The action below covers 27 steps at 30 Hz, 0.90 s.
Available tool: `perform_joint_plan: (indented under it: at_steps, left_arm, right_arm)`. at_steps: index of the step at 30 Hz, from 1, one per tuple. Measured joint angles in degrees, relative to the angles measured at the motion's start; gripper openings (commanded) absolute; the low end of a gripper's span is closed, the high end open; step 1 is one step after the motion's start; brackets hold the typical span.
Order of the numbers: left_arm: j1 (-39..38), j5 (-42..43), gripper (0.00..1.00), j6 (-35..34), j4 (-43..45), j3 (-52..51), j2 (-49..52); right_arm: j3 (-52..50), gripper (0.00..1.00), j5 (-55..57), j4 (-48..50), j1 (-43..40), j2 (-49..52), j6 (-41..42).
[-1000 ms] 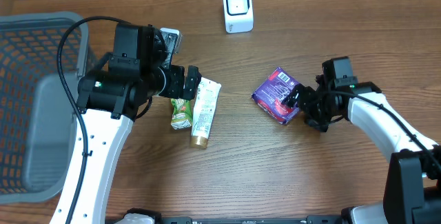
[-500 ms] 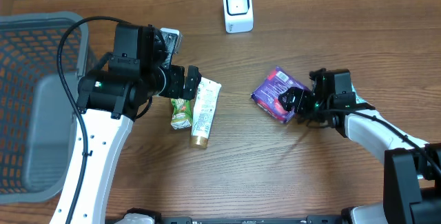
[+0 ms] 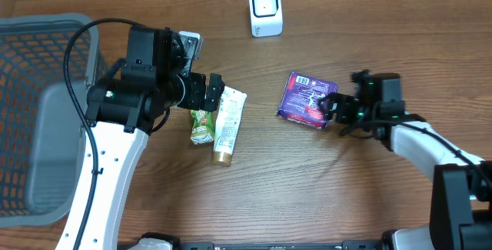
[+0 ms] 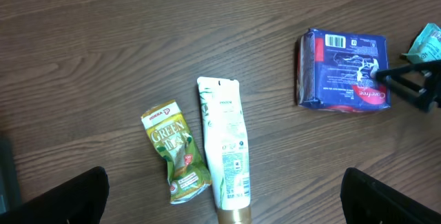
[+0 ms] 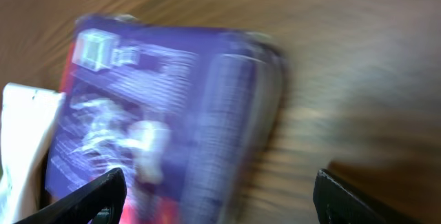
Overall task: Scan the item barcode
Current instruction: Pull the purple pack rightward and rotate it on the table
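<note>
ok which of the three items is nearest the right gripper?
The purple pack, right at the right gripper's fingertips. The white tube and green sachet lie side by side well away from it.

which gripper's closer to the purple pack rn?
Right. The right gripper sits at the right edge of the purple pack, fingers apart. The left gripper hangs by the white tube, well off to the pack's left.

purple packet (image 3: 306, 100) on table (image 3: 307, 181), right fingers (image 3: 330, 105) at its edge, white scanner (image 3: 265, 9) apart
</note>
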Motion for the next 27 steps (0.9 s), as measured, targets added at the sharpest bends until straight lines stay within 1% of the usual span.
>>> perform_joint_plan:
  at_steps: [1,3,6,10,11,12,18,20,21,22,23,24,27]
  left_arm:
    - [0.0,0.0,1.0,0.0,0.02,0.0,0.0]
    - [0.0,0.0,1.0,0.0,0.0,0.0,0.0]
    - [0.0,0.0,1.0,0.0,0.0,0.0,0.0]
    - [0.0,0.0,1.0,0.0,0.0,0.0,0.0]
    - [0.0,0.0,1.0,0.0,0.0,0.0,0.0]
    - [0.0,0.0,1.0,0.0,0.0,0.0,0.0]
    - [0.0,0.0,1.0,0.0,0.02,0.0,0.0]
    - [0.0,0.0,1.0,0.0,0.02,-0.02,0.0]
    - [0.0,0.0,1.0,0.0,0.0,0.0,0.0]
    - [0.0,0.0,1.0,0.0,0.0,0.0,0.0]
    - [0.0,0.0,1.0,0.0,0.0,0.0,0.0]
    - [0.0,0.0,1.0,0.0,0.0,0.0,0.0]
    - [0.0,0.0,1.0,0.0,0.0,-0.02,0.0]
  right_arm:
    - [0.02,0.87,-1.86,-0.39,-2.05,0.2,1.95]
    - [0.0,0.86,-3.69,-0.39,-3.61,0.66,3.34]
    - [0.0,0.84,-6.71,-0.02,-3.63,3.04,4.79]
    - [0.87,0.83,-14.49,5.38,-3.61,7.69,5.51]
    - [0.98,0.8,-15.54,6.03,-3.58,8.33,5.55]
    - [1.07,0.75,-16.81,6.51,-3.58,8.83,5.73]
    - [1.27,0.59,-20.79,8.24,-3.58,11.98,6.32]
    - [1.64,0.44,-22.91,10.12,-3.58,13.86,6.25]
    - [1.77,0.31,-23.96,10.95,-3.58,15.06,6.27]
    - [1.92,0.24,-24.24,10.95,-3.48,15.5,6.49]
    - [1.95,0.1,-24.44,10.73,-3.48,15.91,6.6]
    - [1.92,0.04,-25.33,10.05,-3.69,16.2,6.64]
    - [1.92,0.04,-28.44,8.96,-5.27,16.15,6.69]
